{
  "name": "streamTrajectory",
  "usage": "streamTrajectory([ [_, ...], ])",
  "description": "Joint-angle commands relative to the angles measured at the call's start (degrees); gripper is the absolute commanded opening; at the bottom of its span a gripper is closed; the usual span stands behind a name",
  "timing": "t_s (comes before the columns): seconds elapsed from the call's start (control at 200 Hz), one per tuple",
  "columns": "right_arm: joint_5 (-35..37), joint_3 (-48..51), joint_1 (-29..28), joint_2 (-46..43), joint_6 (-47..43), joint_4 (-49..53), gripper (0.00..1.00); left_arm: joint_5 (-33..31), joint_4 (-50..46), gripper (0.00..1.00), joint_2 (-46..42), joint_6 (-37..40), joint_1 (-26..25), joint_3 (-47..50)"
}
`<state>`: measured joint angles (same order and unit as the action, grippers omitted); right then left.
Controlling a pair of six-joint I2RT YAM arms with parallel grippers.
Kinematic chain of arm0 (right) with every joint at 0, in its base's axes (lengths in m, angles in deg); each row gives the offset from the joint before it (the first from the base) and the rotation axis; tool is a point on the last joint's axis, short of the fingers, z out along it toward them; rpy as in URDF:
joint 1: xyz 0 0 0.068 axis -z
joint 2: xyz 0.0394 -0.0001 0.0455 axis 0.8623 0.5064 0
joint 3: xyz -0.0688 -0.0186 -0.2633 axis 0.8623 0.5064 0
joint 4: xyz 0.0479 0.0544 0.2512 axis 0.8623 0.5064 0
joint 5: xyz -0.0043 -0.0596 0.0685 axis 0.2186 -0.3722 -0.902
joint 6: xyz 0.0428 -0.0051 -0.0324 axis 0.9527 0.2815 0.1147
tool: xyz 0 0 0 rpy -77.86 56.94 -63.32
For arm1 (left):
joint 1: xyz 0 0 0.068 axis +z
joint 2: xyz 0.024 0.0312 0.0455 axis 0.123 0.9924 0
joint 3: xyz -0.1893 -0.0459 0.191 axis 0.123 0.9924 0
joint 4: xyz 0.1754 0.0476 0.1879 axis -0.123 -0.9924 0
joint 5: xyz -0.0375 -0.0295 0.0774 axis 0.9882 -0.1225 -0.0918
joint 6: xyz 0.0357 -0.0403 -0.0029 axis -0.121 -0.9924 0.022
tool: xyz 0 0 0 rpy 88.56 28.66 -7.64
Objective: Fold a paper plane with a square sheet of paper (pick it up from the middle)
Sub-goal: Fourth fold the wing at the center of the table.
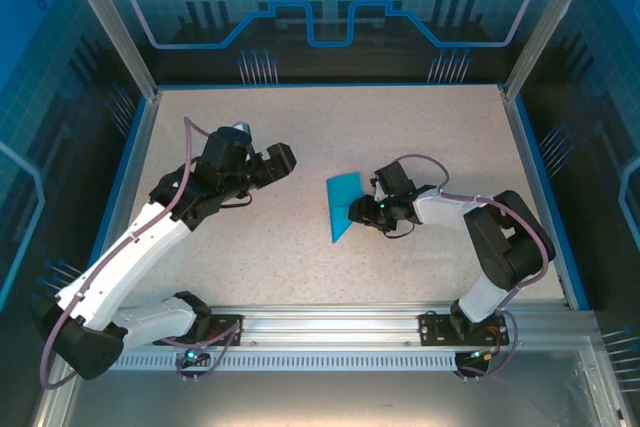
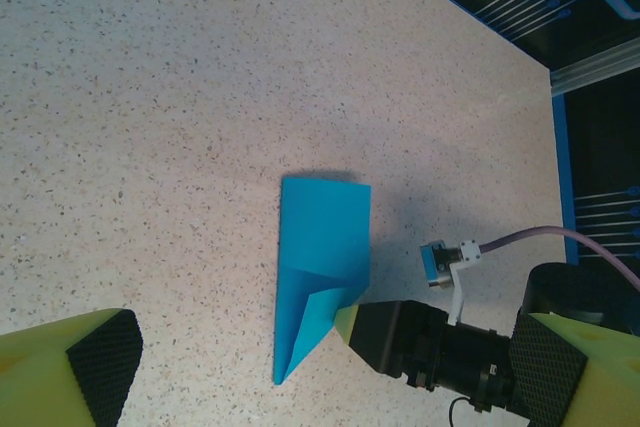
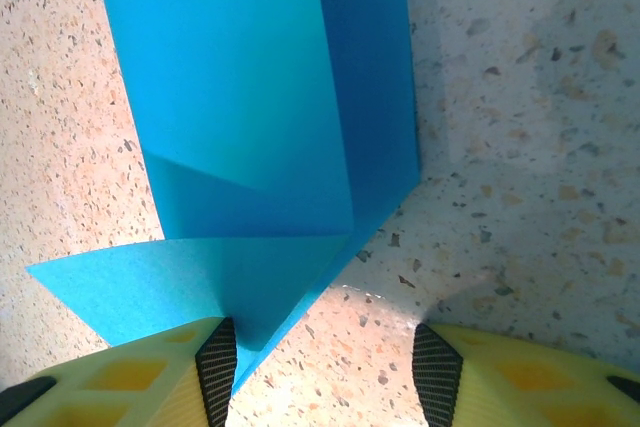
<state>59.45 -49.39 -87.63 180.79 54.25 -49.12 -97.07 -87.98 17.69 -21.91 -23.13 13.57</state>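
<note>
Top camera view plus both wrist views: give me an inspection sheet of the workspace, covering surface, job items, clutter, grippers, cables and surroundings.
Surface: speckled beige table with blue edging; no spills seen.
Job's things: partly folded blue paper, pointed at its near end, on the table right of centre.
Clutter: nothing seen.
Grippers: left gripper open, apart from the paper; right gripper open at the paper's pointed end, one finger at its edge.
Cables: purple cable looping off the left arm, another off the right arm; neither touches the paper.
Surroundings: blue-tinted panels around the table; metal rail holding the arm bases.
</note>
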Motion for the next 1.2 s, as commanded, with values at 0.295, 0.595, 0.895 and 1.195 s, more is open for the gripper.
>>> streamTrajectory([
  [0.295,-2.69,-1.99,-0.87,3.22,-0.84,-5.70,0.54,5.65,-5.59,0.99,-1.76,10.24,0.31,-2.53],
  [0.595,-1.99,-3.08,-1.09,1.32,-2.45,-3.36,0.54,5.03,0.92,0.99,-15.94,17.41,0.43,8.81],
  [0.895,-3.48,-7.21,-0.77,2.77,-3.50,-2.93,0.50,4.09,6.92,0.98,-18.22,13.31,0.43,17.63],
  [1.195,-6.68,-9.64,-0.21,4.76,-7.35,0.17,0.41,15.27,19.46,0.99,-11.24,11.47,0.45,25.70],
])
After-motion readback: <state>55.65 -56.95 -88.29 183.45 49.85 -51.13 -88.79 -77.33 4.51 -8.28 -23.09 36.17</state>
